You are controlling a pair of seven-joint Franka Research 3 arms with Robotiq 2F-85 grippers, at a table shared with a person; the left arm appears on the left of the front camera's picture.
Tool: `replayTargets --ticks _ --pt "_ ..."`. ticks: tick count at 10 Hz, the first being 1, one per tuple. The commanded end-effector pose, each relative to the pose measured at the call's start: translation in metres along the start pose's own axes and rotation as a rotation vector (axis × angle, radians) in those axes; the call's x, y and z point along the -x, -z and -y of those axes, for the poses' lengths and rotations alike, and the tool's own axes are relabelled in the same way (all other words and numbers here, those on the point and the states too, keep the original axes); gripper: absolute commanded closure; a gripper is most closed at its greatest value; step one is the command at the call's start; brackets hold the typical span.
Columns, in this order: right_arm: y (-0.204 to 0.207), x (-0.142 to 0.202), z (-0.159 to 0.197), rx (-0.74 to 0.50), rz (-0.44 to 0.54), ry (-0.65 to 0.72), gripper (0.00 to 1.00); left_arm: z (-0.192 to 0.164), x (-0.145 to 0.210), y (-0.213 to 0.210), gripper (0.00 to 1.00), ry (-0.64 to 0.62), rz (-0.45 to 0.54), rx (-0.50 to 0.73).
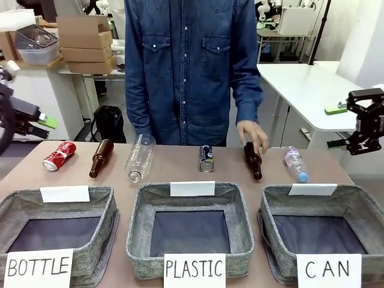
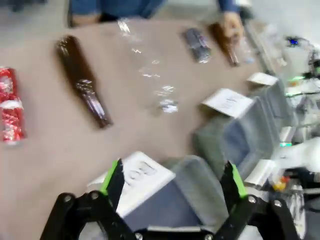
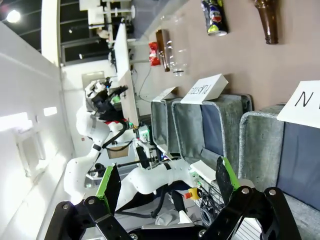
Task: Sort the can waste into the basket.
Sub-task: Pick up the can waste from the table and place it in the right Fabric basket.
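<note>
The dented red can (image 1: pixel 59 155) lies at the table's far left, and the black can (image 1: pixel 206 158) lies at the far middle. The grey basket (image 1: pixel 367 198) labelled "CAN" stands at the near right with nothing in it. My left gripper (image 1: pixel 43 127) hovers open off the table's left end, near the red can. In its wrist view the left gripper (image 2: pixel 172 180) hangs over a basket corner, with the red can (image 2: pixel 11 111) far left. My right gripper (image 1: pixel 337 127) is open above the table's right end. The right gripper (image 3: pixel 166 184) looks over the CAN basket (image 3: pixel 260 145) towards the black can (image 3: pixel 214 17).
Two brown bottles (image 1: pixel 101 158) (image 1: pixel 253 161), a big clear bottle (image 1: pixel 140 157) and a small plastic bottle (image 1: pixel 296 163) lie in the same row. A person's hand (image 1: pixel 252 135) rests at the right brown bottle. The "BOTTLE" basket (image 1: pixel 109 201) and the "PLASTIC" basket (image 1: pixel 139 204) line the near edge.
</note>
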State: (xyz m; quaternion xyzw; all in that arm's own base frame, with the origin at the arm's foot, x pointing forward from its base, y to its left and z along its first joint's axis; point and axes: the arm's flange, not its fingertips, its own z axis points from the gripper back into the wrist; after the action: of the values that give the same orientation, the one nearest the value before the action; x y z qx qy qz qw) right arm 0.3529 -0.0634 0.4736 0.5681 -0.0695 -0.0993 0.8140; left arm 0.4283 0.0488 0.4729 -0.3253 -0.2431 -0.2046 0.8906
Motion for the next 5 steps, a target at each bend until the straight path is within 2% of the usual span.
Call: replayTargets --ticks 1,2,3,4,5 --pt "-0.002 -0.002 -0.001 -0.012 -0.002 -0.027 0.0 -0.002 -0.012 0.025 0.0 0.156 -0.062 -0.575" --pt "-0.002 -0.002 -0.001 -0.012 -0.002 -0.027 0.0 -0.004 -0.022 0.028 0.0 0.236 0.005 -0.638" --pt "-0.002 -0.002 -0.001 -0.012 -0.002 -0.027 0.0 -0.014 -0.037 0.019 0.0 0.165 0.21 -0.652" --pt "-0.002 -0.002 -0.001 -0.012 -0.002 -0.027 0.0 -0.021 -0.045 -0.002 0.0 -0.222 0.435 -0.232" --pt "-0.002 -0.002 -0.001 -0.012 -0.002 -0.027 0.0 0.001 -0.04 0.013 0.0 0.205 0.069 -0.433"
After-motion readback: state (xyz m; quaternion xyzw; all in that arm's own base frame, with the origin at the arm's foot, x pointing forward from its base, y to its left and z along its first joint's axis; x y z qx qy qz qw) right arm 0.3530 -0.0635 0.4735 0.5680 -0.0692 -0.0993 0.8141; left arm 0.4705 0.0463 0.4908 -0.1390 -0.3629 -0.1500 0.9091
